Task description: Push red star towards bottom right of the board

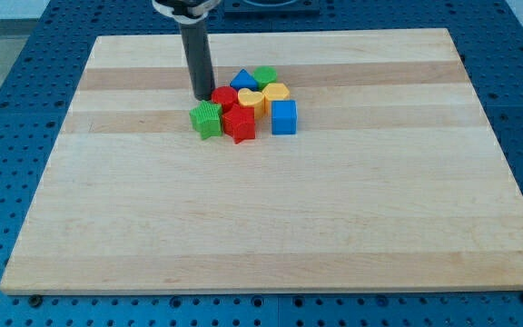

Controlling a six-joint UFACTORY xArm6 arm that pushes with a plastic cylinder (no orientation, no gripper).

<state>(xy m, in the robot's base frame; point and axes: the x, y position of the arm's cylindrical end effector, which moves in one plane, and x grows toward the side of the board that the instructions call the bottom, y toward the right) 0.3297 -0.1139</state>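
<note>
Scene: We see a pale wooden board (pixel 271 218) on a blue perforated table (pixel 7 136), with a tight cluster of small coloured blocks a little above and left of the board's centre.

Our tool: We have no gripper, so nothing opens, shuts or holds; we end in a dark upright rod. My tip (pixel 203 98) rests on the board, gripping nothing.

Tip position: It stands at about 11 o'clock of the cluster, just beside a red block (pixel 223 97) and just above the green block (pixel 206 119).

Red star: The red star (pixel 239 124) sits on the cluster's lower edge, touching the green block at its 9 o'clock; the blue cube (pixel 283 117) is near at its 3 o'clock.

Other blocks: A yellow block (pixel 251 100) lies at the star's 12 o'clock, a second yellow one (pixel 275 92) at 1 o'clock, with a blue triangle (pixel 244 80) and another green block (pixel 265 74) behind.

Handling: We judge the star light, rigid and easy to slide, though its points may make it spin under an off-centre push.

Contact: We would press on its 10 o'clock side, so it travels toward 4 o'clock; neighbours crowd that face, so they may be dragged along.
</note>
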